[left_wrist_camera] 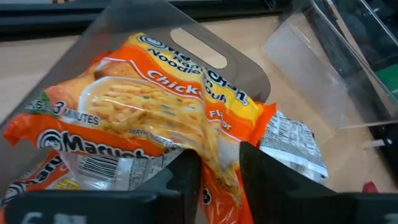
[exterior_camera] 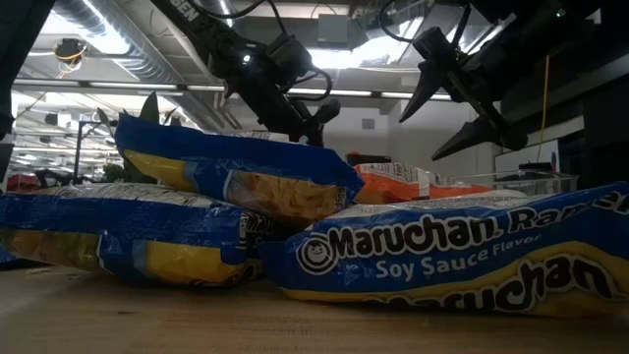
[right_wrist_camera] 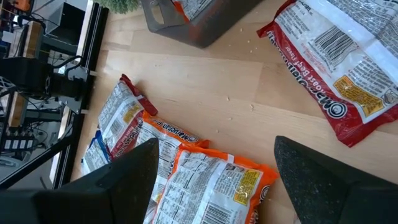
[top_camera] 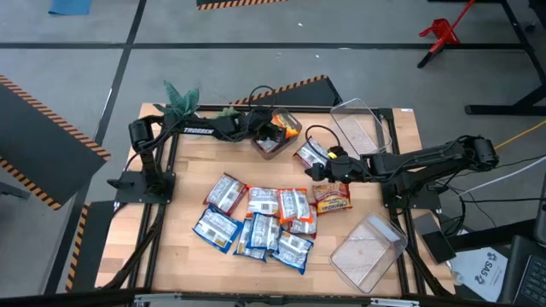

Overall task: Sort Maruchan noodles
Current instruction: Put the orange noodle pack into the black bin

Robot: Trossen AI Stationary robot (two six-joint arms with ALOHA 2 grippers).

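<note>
Left claw (left_wrist_camera: 214, 180) pinched an orange packet (left_wrist_camera: 168, 106) over its bin (top_camera: 271, 143); right claw (right_wrist_camera: 214, 180), spread, hovered above another orange packet (right_wrist_camera: 205, 186).

Three clear plastic bins (top_camera: 368, 252) sitting on the table, roughly four blue-and-white packets (top_camera: 229, 194) lying in the central pile, at least two orange packets (top_camera: 298, 223), two red-brown packets (top_camera: 331, 199), one green plant (top_camera: 180, 98), two arms reaching in.

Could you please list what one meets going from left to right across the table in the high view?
Potted plant → pile of blue packets → left gripper over the bin holding orange packets → red-brown packet → right gripper, open → clear bin.
</note>
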